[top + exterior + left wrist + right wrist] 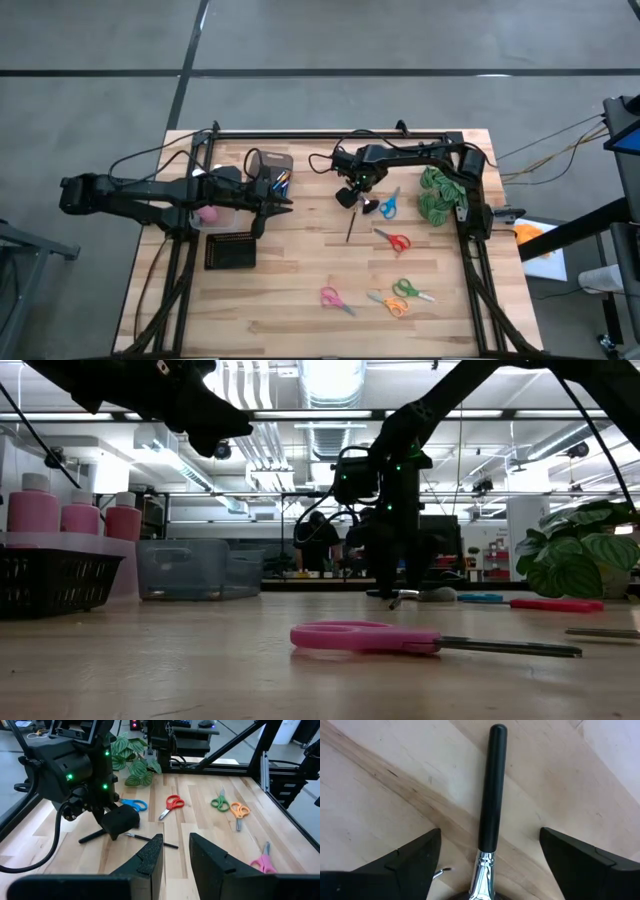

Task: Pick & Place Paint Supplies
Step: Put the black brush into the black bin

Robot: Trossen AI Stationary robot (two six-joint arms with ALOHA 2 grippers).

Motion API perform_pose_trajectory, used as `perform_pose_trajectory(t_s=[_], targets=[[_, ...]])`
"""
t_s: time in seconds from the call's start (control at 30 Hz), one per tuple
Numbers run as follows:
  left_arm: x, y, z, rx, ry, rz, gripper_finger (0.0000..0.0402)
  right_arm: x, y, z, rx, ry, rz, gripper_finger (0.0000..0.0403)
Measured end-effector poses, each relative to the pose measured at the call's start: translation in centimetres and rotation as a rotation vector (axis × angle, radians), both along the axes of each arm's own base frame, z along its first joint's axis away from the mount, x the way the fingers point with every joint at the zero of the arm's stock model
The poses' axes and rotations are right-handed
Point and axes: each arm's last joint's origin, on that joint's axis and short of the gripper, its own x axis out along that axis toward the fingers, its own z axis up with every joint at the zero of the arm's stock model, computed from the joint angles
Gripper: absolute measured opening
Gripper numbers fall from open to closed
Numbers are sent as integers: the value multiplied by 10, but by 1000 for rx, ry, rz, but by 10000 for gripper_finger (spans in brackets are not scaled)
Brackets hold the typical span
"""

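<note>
Hovering spread-fingered over the stubby black brush (pixel 491 790), the right gripper (pixel 352 192) is straddling its handle crosswise, nearer than the empty, part-open left gripper (pixel 175 855).

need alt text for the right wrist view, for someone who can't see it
The right gripper, jaws wide open, hovers over a black-handled brush with a silver ferrule, lying between them on the light wooden table.

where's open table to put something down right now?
Front left: bare wood between the black basket and the pink scissors. Also the strip behind the right gripper. Crowded: right of centre, with the stubby black brush, thin brush, scissors and plant.
</note>
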Motion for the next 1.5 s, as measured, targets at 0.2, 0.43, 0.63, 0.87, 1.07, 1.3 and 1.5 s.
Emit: perform_pose_trajectory(t_s=[0.2, 0.43, 0.63, 0.87, 1.07, 1.3, 1.5], targets=[[0, 0, 0, 0, 0, 0, 97, 1, 0, 0, -6, -5, 4, 258], [0, 0, 0, 0, 0, 0, 97, 1, -1, 0, -10, -11, 3, 154], [0, 0, 0, -1, 0, 0, 97, 1, -1, 0, -11, -15, 2, 79], [0, 0, 0, -1, 0, 0, 97, 2, -1, 0, -13, -21, 0, 32], [0, 0, 0, -3, 1, 1, 97, 2, -1, 0, -15, -26, 1, 60], [0, 0, 0, -3, 0, 1, 97, 2, -1, 0, -14, -26, 1, 58], [0, 0, 0, -3, 0, 1, 97, 2, -1, 0, -14, -26, 1, 34]])
